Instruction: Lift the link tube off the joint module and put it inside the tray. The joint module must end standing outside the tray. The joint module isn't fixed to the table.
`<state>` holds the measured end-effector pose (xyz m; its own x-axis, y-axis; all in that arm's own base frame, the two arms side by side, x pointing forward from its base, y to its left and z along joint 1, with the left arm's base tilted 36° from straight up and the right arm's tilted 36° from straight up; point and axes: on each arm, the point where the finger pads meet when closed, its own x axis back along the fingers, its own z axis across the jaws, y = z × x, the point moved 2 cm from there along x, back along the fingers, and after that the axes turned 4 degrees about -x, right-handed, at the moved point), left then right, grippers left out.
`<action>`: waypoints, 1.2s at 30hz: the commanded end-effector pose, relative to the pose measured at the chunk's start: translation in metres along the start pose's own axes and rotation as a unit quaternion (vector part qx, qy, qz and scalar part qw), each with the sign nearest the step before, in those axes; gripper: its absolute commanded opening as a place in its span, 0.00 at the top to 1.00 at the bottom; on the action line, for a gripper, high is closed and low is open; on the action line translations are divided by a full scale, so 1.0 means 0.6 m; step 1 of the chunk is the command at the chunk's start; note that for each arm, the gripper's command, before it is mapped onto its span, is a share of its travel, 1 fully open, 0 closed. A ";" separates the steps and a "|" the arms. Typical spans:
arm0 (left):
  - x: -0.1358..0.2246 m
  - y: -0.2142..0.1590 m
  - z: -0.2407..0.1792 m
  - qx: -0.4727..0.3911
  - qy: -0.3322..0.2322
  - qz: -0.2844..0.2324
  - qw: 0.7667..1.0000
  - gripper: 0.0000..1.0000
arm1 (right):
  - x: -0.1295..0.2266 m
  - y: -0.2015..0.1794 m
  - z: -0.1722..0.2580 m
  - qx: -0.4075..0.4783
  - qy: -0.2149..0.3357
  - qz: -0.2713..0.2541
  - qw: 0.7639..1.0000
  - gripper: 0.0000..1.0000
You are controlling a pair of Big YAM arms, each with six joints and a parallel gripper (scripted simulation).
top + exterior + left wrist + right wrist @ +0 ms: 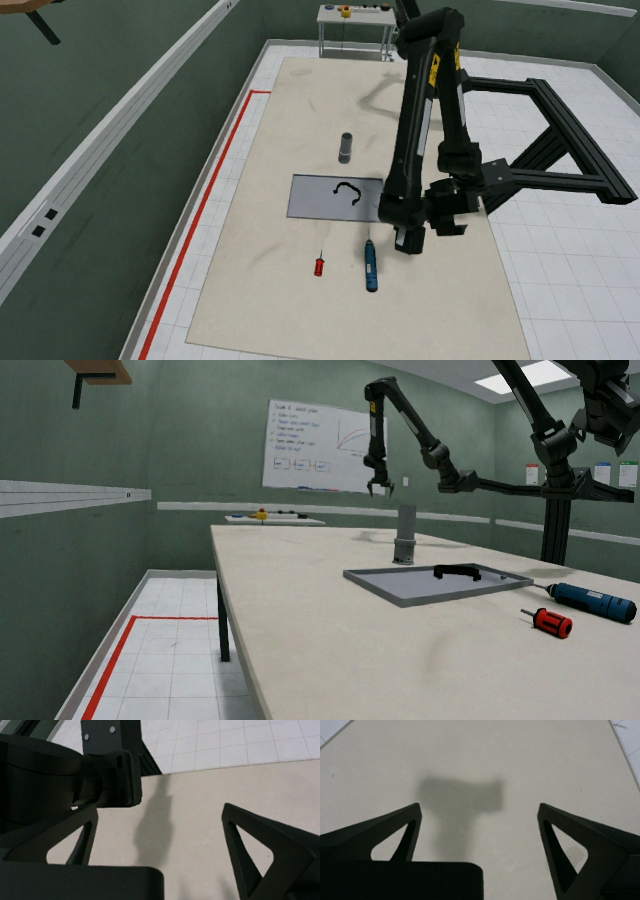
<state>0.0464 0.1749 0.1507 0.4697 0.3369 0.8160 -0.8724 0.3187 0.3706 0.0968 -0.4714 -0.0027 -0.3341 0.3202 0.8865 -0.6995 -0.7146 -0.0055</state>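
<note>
Beyond the tray (310, 200) (385, 585), the link tube (346, 142) (406, 522) stands on the joint module (344, 158) (403, 552) — left pincer (433, 237) (601, 445) (160, 806) and right pincer (381, 494) (479, 809) both apart — and a tilted pull could drag the loose module up or topple it

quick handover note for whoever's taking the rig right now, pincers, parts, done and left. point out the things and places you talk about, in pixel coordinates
Left pincer (432, 236) (600, 444) (160, 806): open, raised above the table, nothing held.
Right pincer (381, 492) (480, 805): open, raised, nothing held.
Link tube (346, 140) (406, 522): upright on the joint module (344, 158) (403, 554), which stands on the table outside the tray (310, 200) (375, 580).
Tray: holds a black curved part (358, 192) (457, 570).
Done: no tube transfer; module already stands where allowed.
Left: lift tube off, lay it in tray, keep module standing outside. It's loose, so it may need steadying.
</note>
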 end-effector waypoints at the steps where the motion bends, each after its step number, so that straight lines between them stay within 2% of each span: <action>1: 0.003 0.002 -0.001 0.003 -0.002 0.001 1.000 0.00 | 0.010 0.012 0.010 -0.001 0.008 -0.009 1.000 0.00; 18: 0.003 0.002 -0.001 0.003 -0.002 0.001 1.000 0.00 | 0.010 0.012 0.010 -0.001 0.008 -0.009 1.000 0.00; 24: 0.004 -0.030 -0.020 -0.094 -0.056 -0.011 0.994 0.00 | 0.031 -0.064 0.060 0.125 0.023 0.012 0.992 0.00; 32: 0.022 -0.099 -0.056 -0.228 -0.156 -0.039 0.960 0.00 | 0.080 -0.193 0.151 0.294 0.068 0.039 0.953 0.00; 34: 0.022 -0.099 -0.056 -0.228 -0.156 -0.039 0.960 0.00 | 0.080 -0.193 0.151 0.294 0.068 0.039 0.953 0.00; 36: 0.029 -0.121 -0.064 -0.268 -0.183 -0.047 0.945 0.00 | 0.095 -0.232 0.168 0.341 0.081 0.047 0.935 0.00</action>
<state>0.1014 0.1876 0.1273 0.4456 0.0949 0.8902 -0.7121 0.6402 0.2882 0.2092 -0.4280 0.0573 -0.4669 0.2898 0.8355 -0.2927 -0.9422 0.1632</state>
